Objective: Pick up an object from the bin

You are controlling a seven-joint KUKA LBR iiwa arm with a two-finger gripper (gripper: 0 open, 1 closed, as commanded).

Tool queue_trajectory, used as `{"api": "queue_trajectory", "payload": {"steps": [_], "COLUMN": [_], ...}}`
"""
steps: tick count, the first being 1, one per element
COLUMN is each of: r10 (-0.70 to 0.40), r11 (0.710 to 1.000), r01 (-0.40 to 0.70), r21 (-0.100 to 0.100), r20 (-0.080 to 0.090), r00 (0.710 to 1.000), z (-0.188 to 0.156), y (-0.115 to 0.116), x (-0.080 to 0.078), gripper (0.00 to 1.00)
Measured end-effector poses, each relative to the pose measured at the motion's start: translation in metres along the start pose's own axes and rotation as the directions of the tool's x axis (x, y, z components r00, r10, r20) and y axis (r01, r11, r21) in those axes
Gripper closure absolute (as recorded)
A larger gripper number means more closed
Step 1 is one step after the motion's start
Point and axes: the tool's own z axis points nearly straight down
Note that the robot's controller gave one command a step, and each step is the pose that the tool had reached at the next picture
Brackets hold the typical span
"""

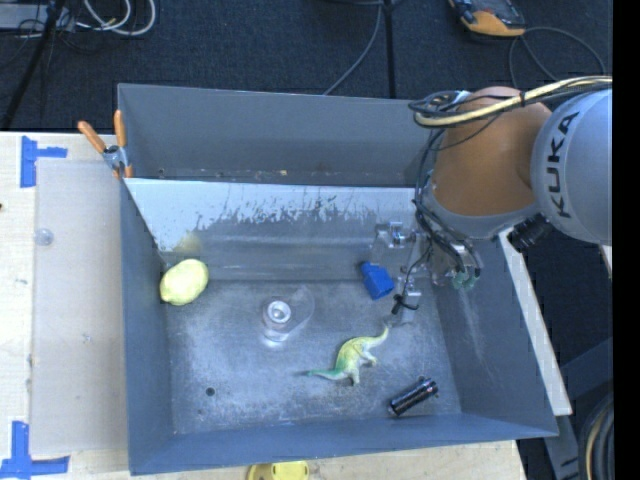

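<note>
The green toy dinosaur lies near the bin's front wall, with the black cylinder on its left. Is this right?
No: the camera view shows the black cylinder on the right of the green toy dinosaur, near the front wall.

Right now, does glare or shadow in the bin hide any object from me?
Camera view: a bright band lies across the back wall of the bin, with a slanted shadow edge at its left end. Camera view: the clear cup carries a small highlight and nearly blends into the grey floor; the green toy dinosaur and end effector read plainly.
</note>
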Motion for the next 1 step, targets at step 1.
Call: {"api": "queue_trajectory", "payload": {"steps": [1], "r10": [0.000], "r11": [1.000], "r01": [0.000], "r21": [0.000], "r20": [0.008], "r00": [1.000], "z": [-0.0047], "y": [0.0000], "x": [-0.0015], "gripper": [0.00]}}
